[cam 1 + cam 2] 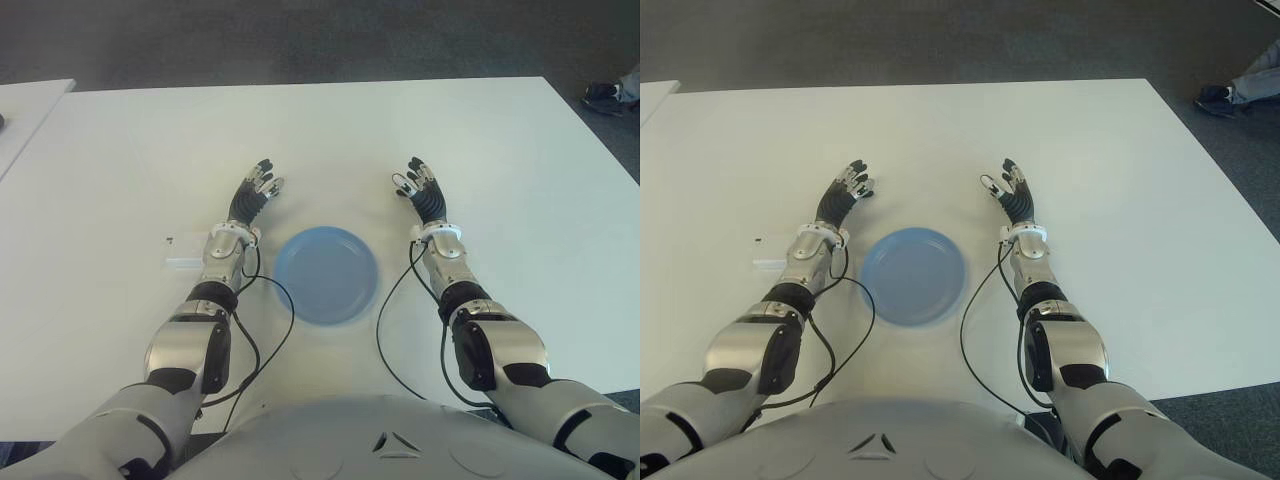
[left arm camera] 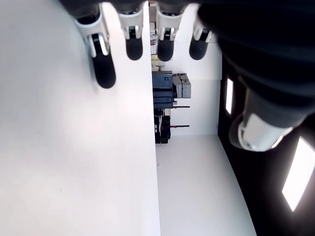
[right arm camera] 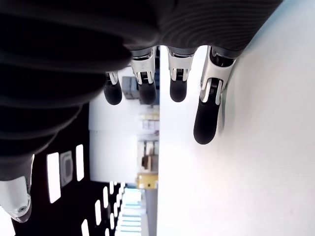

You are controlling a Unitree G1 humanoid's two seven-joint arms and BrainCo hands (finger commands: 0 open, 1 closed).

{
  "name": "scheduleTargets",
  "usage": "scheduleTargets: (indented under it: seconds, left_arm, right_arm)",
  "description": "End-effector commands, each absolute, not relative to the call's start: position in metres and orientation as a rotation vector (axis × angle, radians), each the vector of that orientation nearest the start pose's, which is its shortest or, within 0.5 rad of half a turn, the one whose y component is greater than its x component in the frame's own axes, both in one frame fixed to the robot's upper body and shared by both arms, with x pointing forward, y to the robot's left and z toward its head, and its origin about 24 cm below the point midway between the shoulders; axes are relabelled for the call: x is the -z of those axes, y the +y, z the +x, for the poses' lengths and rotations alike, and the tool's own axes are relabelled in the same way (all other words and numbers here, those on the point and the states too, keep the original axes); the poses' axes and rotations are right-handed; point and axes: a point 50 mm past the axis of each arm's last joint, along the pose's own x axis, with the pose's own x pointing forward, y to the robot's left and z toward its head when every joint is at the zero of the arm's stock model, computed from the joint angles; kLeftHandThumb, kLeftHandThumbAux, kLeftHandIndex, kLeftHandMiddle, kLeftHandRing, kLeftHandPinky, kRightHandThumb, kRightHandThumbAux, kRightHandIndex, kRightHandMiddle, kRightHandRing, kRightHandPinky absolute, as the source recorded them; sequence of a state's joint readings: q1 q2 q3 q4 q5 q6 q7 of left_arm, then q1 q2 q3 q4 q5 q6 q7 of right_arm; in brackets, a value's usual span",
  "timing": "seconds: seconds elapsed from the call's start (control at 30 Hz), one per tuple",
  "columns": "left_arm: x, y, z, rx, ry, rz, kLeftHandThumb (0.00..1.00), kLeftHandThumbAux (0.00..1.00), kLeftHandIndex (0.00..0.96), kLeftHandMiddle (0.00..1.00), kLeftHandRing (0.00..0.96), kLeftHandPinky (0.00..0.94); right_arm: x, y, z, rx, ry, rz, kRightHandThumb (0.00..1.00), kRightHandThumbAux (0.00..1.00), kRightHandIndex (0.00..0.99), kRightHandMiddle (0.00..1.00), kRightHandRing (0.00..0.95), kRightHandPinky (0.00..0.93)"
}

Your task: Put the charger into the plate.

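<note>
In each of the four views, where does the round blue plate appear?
Left eye view: the round blue plate is low in the middle, on the white table between the two forearms.
Right eye view: the same plate shows further toward the picture's left.
Left wrist view: not in it.
Right wrist view: not in it.
Shared landmark: the left hand and right hand, both open, beyond the plate.

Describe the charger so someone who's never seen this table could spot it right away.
Start at the blue plate in the middle of the white table, between the robot's two open hands. Move past the left hand and forearm to the robot's left: the charger lies flat there, partly hidden by the forearm. It is small, white and blocky, nearly blending into the tabletop.
</note>
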State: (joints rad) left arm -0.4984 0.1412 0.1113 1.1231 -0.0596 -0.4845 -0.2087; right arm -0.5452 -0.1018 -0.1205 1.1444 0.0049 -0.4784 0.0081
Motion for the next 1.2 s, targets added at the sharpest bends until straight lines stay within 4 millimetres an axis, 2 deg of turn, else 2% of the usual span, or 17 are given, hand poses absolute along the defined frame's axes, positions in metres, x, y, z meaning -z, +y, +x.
scheduleTargets:
  seconds: [0.03,0.13,0.3,0.37,0.47,0.57,0.73,0.97,1.13,1.2]
  left_arm:
    - [0.037,0.181,0.299,0.141,0.253,0.086,0.137,0.582,0.000,0.024,0.028,0.057]
    - [0.034,0.187,0.296,0.138,0.207,0.190,0.174,0.576,0.005,0.031,0.039,0.083]
    - [0.021,0.199,0.292,0.146,0.107,0.310,0.285,0.574,0.069,0.103,0.105,0.169]
    - [0.009,0.206,0.295,0.151,0.068,0.377,0.331,0.568,0.114,0.159,0.154,0.213]
    - [-0.023,0.215,0.299,0.133,-0.052,0.582,0.361,0.548,0.171,0.225,0.220,0.283]
    - [-0.050,0.218,0.295,0.104,-0.150,0.767,0.345,0.513,0.217,0.282,0.284,0.344]
    - [-0.066,0.222,0.278,0.060,-0.175,0.919,0.288,0.483,0.255,0.334,0.342,0.380]
    - [-0.080,0.230,0.257,-0.039,-0.141,0.973,0.223,0.470,0.277,0.372,0.368,0.355]
    - [-0.085,0.234,0.250,-0.088,-0.142,0.996,0.206,0.461,0.273,0.378,0.372,0.338]
    - [-0.090,0.239,0.244,-0.114,-0.178,1.013,0.195,0.452,0.275,0.375,0.373,0.379]
  right_arm:
    - [0.053,-0.168,0.293,0.022,0.347,-0.035,0.020,0.584,0.016,0.051,0.032,0.017]
    - [0.053,-0.167,0.293,0.021,0.347,-0.032,0.020,0.587,0.016,0.050,0.032,0.015]
    - [0.053,-0.166,0.293,0.021,0.349,-0.030,0.025,0.590,0.018,0.057,0.036,0.020]
    - [0.053,-0.166,0.293,0.021,0.349,-0.028,0.029,0.593,0.020,0.061,0.038,0.019]
    - [0.053,-0.166,0.293,0.024,0.352,-0.023,0.033,0.594,0.022,0.067,0.041,0.018]
    - [0.053,-0.167,0.293,0.028,0.353,-0.020,0.036,0.591,0.023,0.072,0.043,0.014]
    - [0.054,-0.168,0.293,0.033,0.354,-0.016,0.040,0.582,0.022,0.069,0.042,0.010]
    - [0.053,-0.169,0.293,0.039,0.356,-0.018,0.036,0.566,0.020,0.064,0.039,0.013]
    - [0.053,-0.168,0.293,0.037,0.353,-0.020,0.034,0.560,0.020,0.064,0.039,0.013]
    - [0.053,-0.168,0.293,0.037,0.354,-0.022,0.031,0.560,0.018,0.063,0.039,0.012]
